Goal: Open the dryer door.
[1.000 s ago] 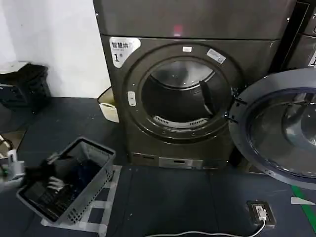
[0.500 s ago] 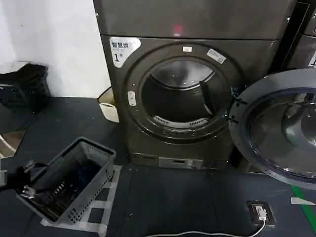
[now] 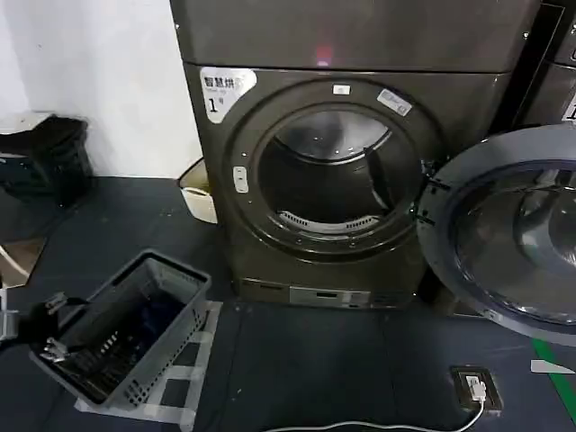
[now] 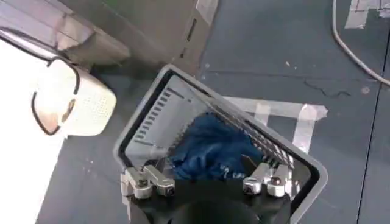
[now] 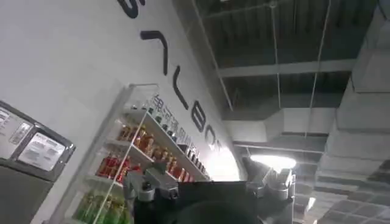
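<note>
The dark grey dryer [image 3: 328, 171] carries a white "1" sticker [image 3: 220, 90]. Its dryer door [image 3: 513, 238] stands swung wide to the right on its hinge [image 3: 428, 200], grey inner side and tinted glass facing me. The drum [image 3: 328, 180] is exposed. My left gripper [image 3: 52, 326] hangs low at the far left, by the outer end of a grey laundry basket [image 3: 175, 301]. In the left wrist view this gripper [image 4: 207, 181] is open above blue clothes [image 4: 213, 149], holding nothing. My right gripper [image 5: 207, 185] is open, pointing up at a ceiling and a drinks shelf.
A white bin [image 3: 200, 193] leans by the dryer's left foot. A black crate [image 3: 40, 162] sits at the far left wall. A small charger with a white cable [image 3: 472, 385] lies on the dark floor at the right front. A neighbouring machine [image 3: 558, 81] stands behind the open door.
My left gripper has drawn back leftward from over the basket to its outer end, then stayed nearly still. The door has not moved.
</note>
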`<action>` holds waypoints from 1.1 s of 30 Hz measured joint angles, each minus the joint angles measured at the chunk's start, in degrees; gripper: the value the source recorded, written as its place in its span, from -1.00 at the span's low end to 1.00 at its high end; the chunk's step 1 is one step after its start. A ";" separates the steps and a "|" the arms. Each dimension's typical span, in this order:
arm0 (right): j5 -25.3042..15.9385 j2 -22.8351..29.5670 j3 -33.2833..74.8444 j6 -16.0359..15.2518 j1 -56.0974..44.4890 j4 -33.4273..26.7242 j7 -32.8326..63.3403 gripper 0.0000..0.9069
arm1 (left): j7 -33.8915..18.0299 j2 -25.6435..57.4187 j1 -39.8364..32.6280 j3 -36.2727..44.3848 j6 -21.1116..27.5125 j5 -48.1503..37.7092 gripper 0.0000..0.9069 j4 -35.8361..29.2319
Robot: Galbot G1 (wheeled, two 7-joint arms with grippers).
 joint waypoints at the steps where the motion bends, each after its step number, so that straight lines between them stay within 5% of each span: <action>1: -0.01 -0.01 0.09 -0.04 -0.05 0.00 0.00 1.00 | 0.03 0.00 0.19 -0.22 -0.02 -0.10 1.00 0.00; 33: -0.09 0.53 1.78 0.03 -1.29 0.10 -1.05 1.00 | 2.93 0.19 1.27 -1.09 1.24 3.29 1.00 -0.43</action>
